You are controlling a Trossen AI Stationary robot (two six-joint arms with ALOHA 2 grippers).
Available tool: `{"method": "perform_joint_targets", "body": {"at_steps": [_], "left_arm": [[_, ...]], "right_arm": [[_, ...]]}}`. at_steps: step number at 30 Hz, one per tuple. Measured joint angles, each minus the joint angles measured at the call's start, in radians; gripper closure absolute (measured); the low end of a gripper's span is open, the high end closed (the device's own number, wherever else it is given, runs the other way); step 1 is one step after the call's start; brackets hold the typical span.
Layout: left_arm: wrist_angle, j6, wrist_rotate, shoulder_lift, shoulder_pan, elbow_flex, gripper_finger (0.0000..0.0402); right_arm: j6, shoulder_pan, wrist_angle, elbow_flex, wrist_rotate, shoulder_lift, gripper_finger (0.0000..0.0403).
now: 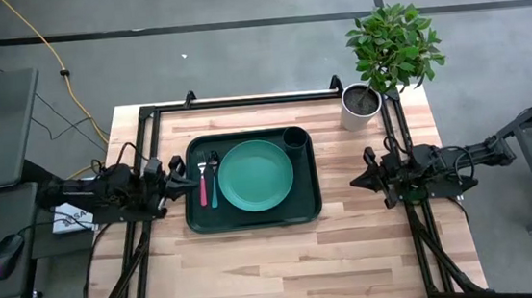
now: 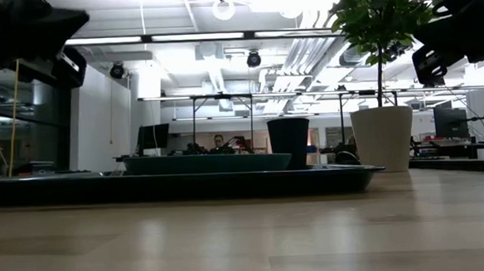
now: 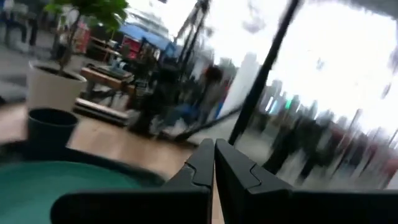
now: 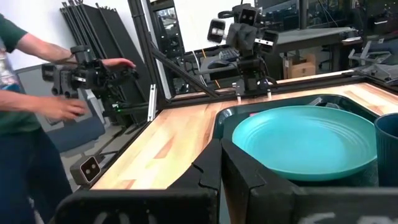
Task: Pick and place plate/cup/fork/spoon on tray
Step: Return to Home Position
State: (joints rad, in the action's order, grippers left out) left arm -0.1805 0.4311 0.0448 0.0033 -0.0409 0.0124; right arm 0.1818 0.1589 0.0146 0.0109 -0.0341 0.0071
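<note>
High view shows everything loaded on the tray (image 1: 253,218): plate (image 1: 256,175) mid, cup (image 1: 295,139) far right corner, fork (image 1: 202,179) and spoon (image 1: 215,180) by left rim. Left end effector (image 1: 177,173) and right end effector (image 1: 358,180) both pinched closed, empty. Probably light, slick plastic; best grabbed by the rim.

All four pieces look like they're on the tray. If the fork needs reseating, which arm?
Left. The left gripper sits at the tray's left rim, right beside the fork. The right gripper waits off the tray's far side, with the plate between.
</note>
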Motion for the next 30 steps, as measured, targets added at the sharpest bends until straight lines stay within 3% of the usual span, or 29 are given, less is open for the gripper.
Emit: {"method": "perform_joint_targets", "body": {"at_steps": [4,7,30], "left_arm": [[0.126,-0.344,-0.011,0.001,0.085,0.000,0.0401],[0.179,-0.426,-0.049,0.002,0.100,-0.001,0.0401],[0.173,-0.435,-0.057,0.009,0.046,0.000,0.0401]], "right_arm": [[0.000,0.000,-0.003,0.000,0.001,0.002,0.0402],[0.000,0.000,-0.003,0.000,0.001,0.005,0.0402],[0.000,0.000,-0.004,0.001,0.001,0.005,0.0402]]}}
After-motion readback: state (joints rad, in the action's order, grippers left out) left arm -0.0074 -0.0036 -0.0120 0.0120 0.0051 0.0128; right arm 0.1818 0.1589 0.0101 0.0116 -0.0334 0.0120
